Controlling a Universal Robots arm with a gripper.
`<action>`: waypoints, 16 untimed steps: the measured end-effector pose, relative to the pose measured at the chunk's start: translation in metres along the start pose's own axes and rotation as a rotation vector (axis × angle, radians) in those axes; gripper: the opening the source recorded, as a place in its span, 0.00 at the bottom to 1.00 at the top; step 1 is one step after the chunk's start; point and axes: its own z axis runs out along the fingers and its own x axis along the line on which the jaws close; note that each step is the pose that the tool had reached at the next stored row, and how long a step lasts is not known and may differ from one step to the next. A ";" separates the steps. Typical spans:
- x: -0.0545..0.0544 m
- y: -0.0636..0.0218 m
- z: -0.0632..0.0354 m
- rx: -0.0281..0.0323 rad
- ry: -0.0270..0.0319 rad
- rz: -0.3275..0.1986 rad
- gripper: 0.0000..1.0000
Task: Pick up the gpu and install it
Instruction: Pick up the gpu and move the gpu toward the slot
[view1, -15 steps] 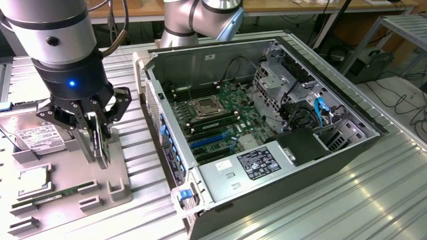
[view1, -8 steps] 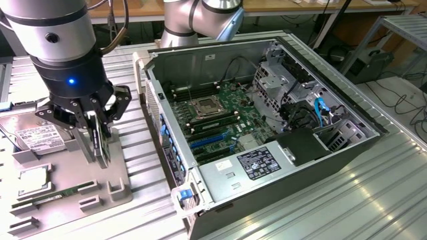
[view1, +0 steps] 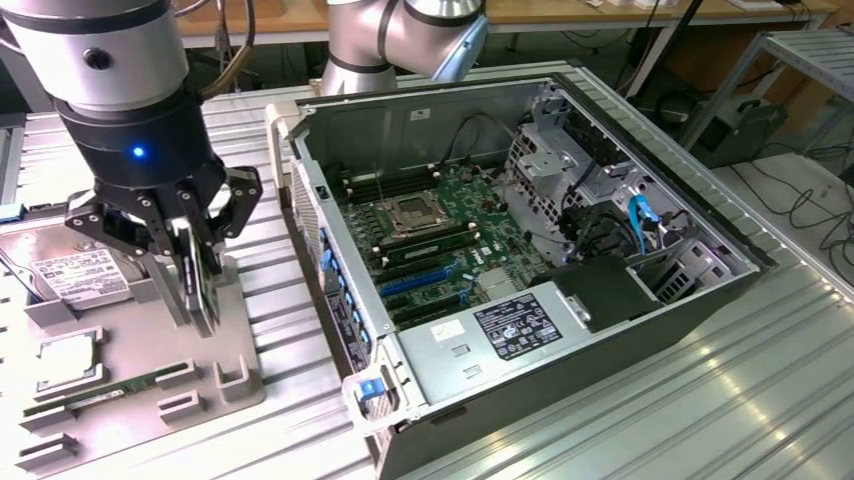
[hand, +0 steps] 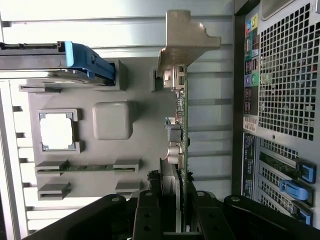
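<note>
Inspection at the work station. The arm's pincer (view1: 187, 255) is closed on the gpu (view1: 203, 295), with a finger (hand: 150, 217) on either side of the card near its upper edge. The gpu hangs edge-on and close to upright below the pincer, over the grey parts tray (view1: 240, 335) on the exterior view's left. Its lower end is close to the tray surface; whether it touches the tray cannot be told.

In the wrist view the gpu (hand: 182, 125) appears as a thin green edge carrying small components. Its pale metal bracket (hand: 185, 40) is at the end away from the pincer (hand: 176, 205).

Other parts lie on the tray:
- a silver hard drive (view1: 74, 275) with a white label, beside the pincer
- a square processor (view1: 67, 362) in its recess
- a narrow green memory stick (view1: 127, 390) in its slot

The open computer case (view1: 441, 110) lies on its side on the ribbed metal table (view1: 641, 400), just beside the tray on the exterior view's right. Its motherboard (view1: 441, 225) is exposed. The gpu is outside the case and apart from the motherboard.
</note>
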 end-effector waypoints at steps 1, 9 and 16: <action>0.000 -0.0001 -0.0017 0.0000 -0.0001 0.000 0.28; -0.001 -0.0013 -0.0243 0.0000 0.0000 0.000 0.28; -0.001 -0.0022 -0.0411 0.0000 -0.0001 0.000 0.28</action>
